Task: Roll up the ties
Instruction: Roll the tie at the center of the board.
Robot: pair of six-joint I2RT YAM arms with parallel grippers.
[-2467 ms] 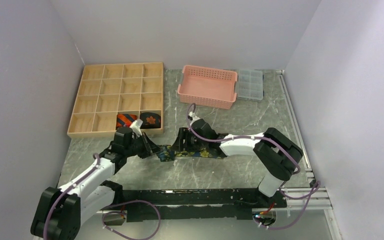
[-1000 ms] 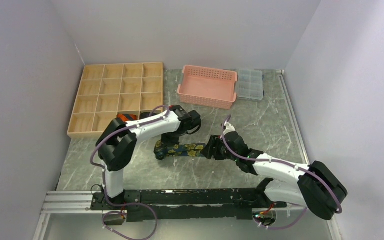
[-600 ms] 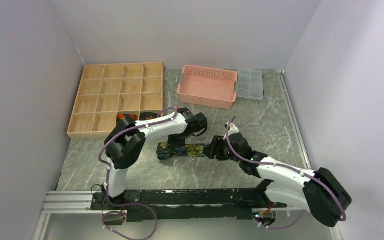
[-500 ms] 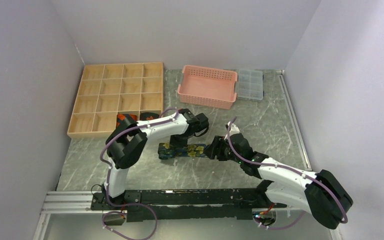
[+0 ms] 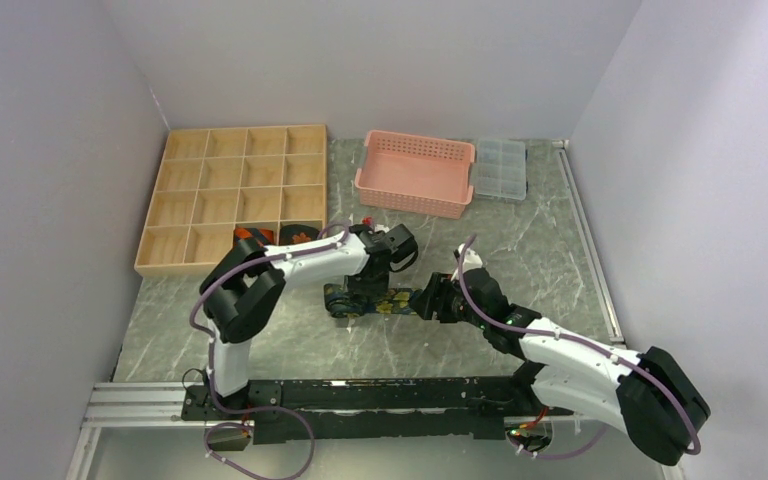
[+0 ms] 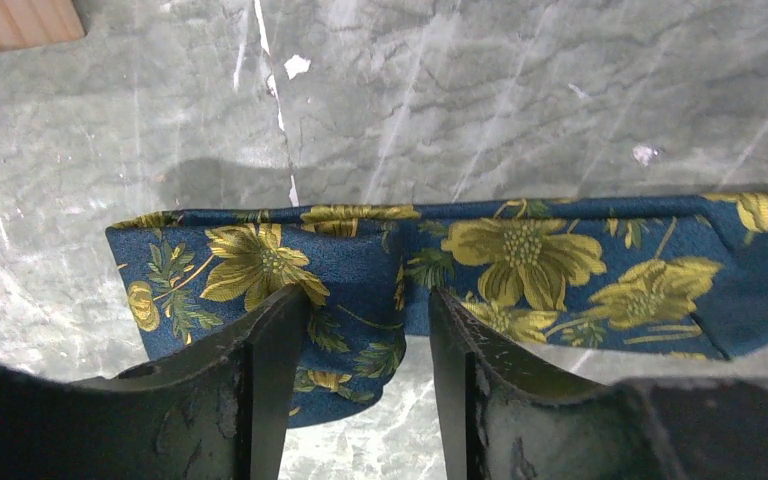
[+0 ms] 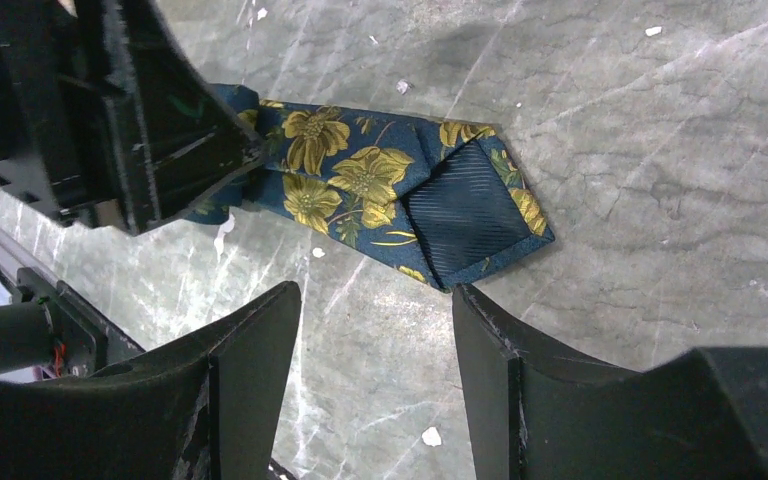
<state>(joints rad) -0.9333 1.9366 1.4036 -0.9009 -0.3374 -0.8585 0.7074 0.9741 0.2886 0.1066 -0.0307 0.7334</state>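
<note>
Dark blue tie (image 6: 520,260) with yellow-green floral print, its tip lined in navy stripes; grey-green marbled table (image 6: 560,90); pink perforated basket (image 5: 410,205); pale wooden tray (image 5: 185,178).

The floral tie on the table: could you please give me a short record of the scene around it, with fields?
floral tie: flat on the marble table, one end rolled over
left gripper: open, fingers astride the rolled end
right gripper: open, above the tie's pointed tip, holding nothing
wooden tray: two stored ties in its near row, partly hidden by the left arm
</note>
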